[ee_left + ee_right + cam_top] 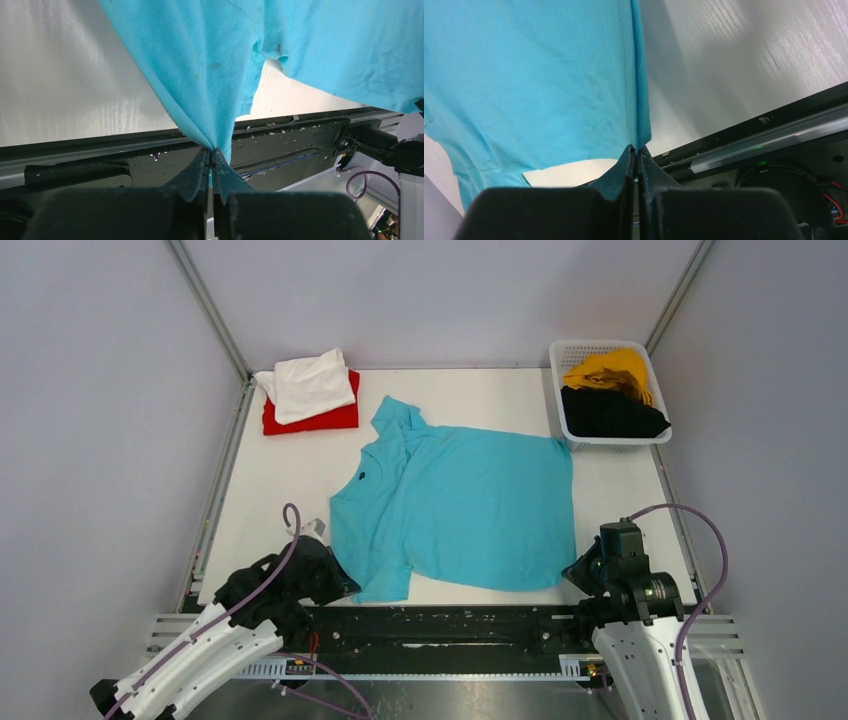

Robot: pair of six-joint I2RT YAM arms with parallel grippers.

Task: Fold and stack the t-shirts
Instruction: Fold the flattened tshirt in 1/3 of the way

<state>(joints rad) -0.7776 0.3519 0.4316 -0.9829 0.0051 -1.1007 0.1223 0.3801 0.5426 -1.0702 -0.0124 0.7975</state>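
Observation:
The turquoise t-shirt (460, 502) lies spread on the white table, collar to the left. My left gripper (338, 580) is shut on its near left part, by the sleeve; the left wrist view shows the cloth (210, 75) pinched at the jaw tips (212, 152). My right gripper (577, 570) is shut on the near right hem corner; the right wrist view shows the hem (574, 75) clamped at the tips (635, 150). A folded white tee (308, 383) lies on a folded red tee (325, 418) at the back left. The mustard tee (608, 371) and black tee (610, 412) sit in the basket.
The white mesh basket (557, 365) stands at the back right corner. A black rail (450, 625) runs along the table's near edge between the arm bases. Grey walls with metal frame bars enclose the table on three sides.

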